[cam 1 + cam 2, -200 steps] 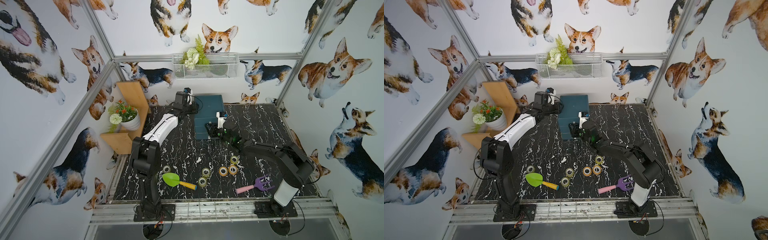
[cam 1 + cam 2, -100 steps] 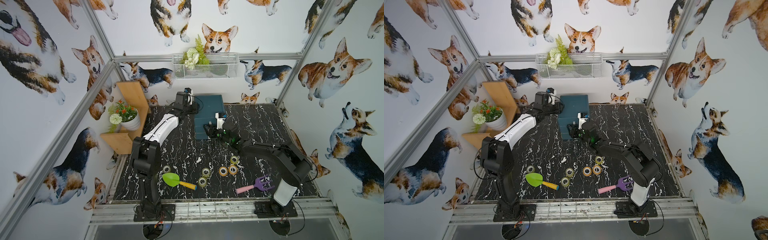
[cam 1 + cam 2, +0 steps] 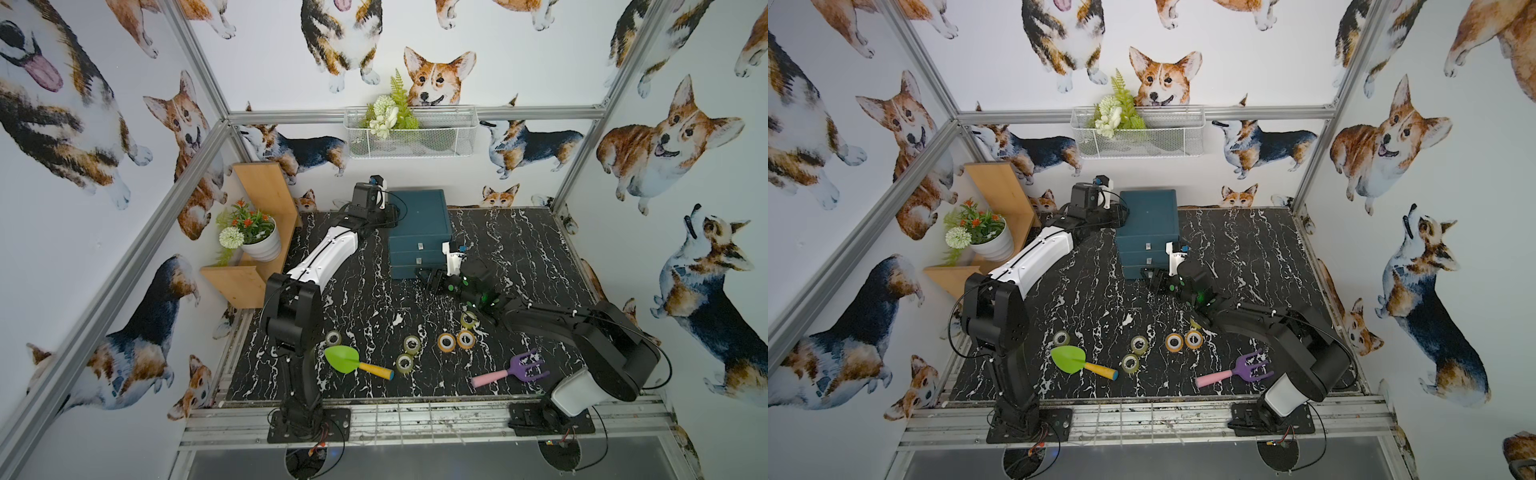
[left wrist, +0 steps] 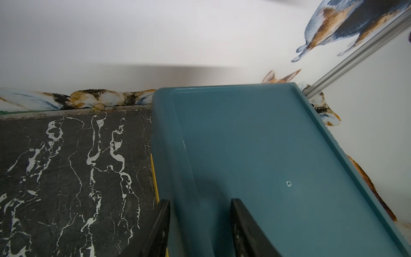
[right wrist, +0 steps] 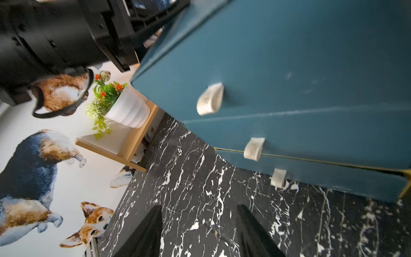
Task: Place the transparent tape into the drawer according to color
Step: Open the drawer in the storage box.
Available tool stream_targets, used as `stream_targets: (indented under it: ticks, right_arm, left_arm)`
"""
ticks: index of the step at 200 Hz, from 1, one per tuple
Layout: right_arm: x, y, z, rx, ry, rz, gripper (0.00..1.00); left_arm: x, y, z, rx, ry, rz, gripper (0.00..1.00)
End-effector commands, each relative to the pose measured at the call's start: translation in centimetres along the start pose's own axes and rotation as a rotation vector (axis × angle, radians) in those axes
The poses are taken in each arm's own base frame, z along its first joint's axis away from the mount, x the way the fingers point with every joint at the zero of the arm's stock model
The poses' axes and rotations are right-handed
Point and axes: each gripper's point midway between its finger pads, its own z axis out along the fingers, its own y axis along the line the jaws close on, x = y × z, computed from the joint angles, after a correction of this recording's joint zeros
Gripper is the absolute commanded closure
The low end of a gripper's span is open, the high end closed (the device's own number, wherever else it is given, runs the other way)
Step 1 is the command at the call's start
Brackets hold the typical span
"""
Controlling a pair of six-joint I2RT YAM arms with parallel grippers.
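While the left claw pinches the top edge of the teal plastic three-drawer cabinet and the right claw gapes empty before its drawer fronts, slipping off a pale tab handle could jolt the cabinet, leaving the small see-through tape rolls stranded well in front of it.

Tape rolls dot the black table — shovel and fork beside.
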Motion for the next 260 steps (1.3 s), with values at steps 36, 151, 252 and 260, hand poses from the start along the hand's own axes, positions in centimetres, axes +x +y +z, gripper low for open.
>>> stream_targets:
  ticks: [36, 151, 252, 260]
  right_arm:
    - [-0.3, -3.0, 2.1, 0.081, -0.005, 0.058, 0.4]
    - [-2.1, -2.9, 4.1, -0.092, -0.078, 0.294, 0.49]
    - [-2.5, -4.4, 3.7, -0.052, -0.142, 0.43, 0.58]
    - [-2.5, -4.5, 3.6, -0.052, -0.152, 0.455, 0.59]
  left_arm:
    - [4.7, 2.0, 0.3, -0.078, 0.168, 0.008, 0.51]
    - [5.3, 2.2, 0.7, -0.084, 0.182, 0.01, 0.51]
    - [5.4, 2.4, 0.8, -0.089, 0.186, 0.01, 0.52]
    - [5.5, 2.4, 0.8, -0.09, 0.188, 0.012, 0.52]
